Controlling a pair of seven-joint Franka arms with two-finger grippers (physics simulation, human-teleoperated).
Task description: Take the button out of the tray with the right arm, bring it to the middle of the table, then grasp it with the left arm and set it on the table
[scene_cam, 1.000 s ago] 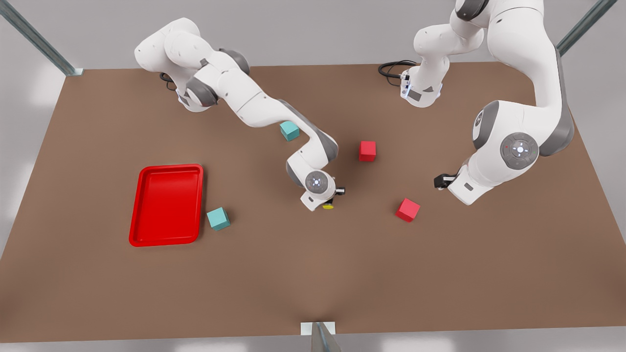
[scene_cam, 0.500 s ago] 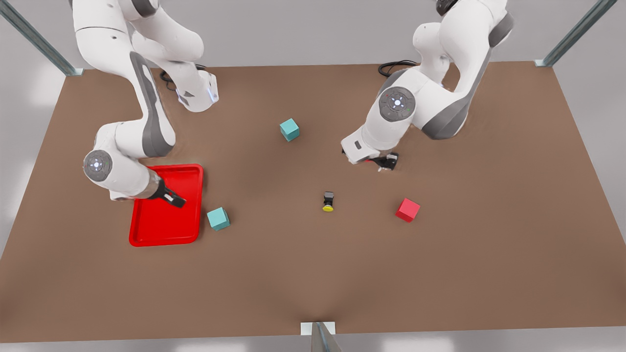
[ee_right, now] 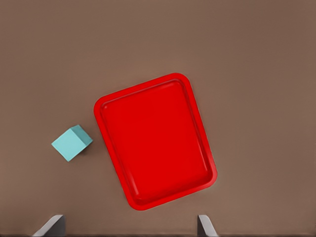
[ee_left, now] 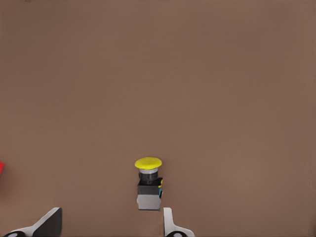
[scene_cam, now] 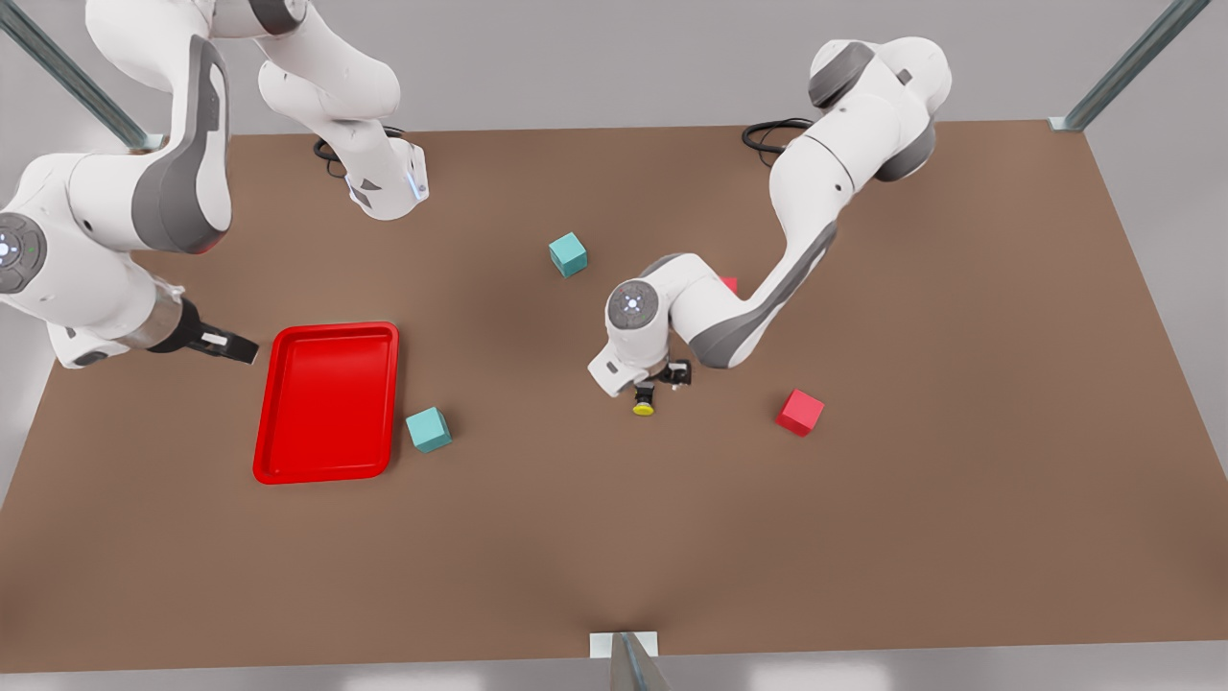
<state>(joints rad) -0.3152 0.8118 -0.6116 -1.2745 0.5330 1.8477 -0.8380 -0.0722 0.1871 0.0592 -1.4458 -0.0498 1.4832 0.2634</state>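
Note:
The button (scene_cam: pixel 644 399), a yellow cap on a dark base, rests on the brown table (scene_cam: pixel 614 537) near its middle. My left gripper (scene_cam: pixel 662 376) hovers just behind it. In the left wrist view the left gripper (ee_left: pixel 108 224) is open, and the button (ee_left: pixel 148 183) sits just ahead of the fingertips, close to one finger (ee_left: pixel 169 223) and not between them. The red tray (scene_cam: pixel 328 401) has nothing in it. My right gripper (scene_cam: pixel 225 347) hangs open just off the tray's edge on the front view's left. In the right wrist view it (ee_right: pixel 129 227) looks down on the tray (ee_right: pixel 154 140).
A teal cube (scene_cam: pixel 428 429) sits beside the tray, also visible as the teal cube (ee_right: pixel 72 142) in the right wrist view. Another teal cube (scene_cam: pixel 568 254) lies farther back. One red cube (scene_cam: pixel 799 412) is right of the button, and another red cube (scene_cam: pixel 729 284) peeks from behind the left arm.
The right gripper let go of the button at the table's middle, swung back over the tray and now sits left of it. The left arm came in to the button.

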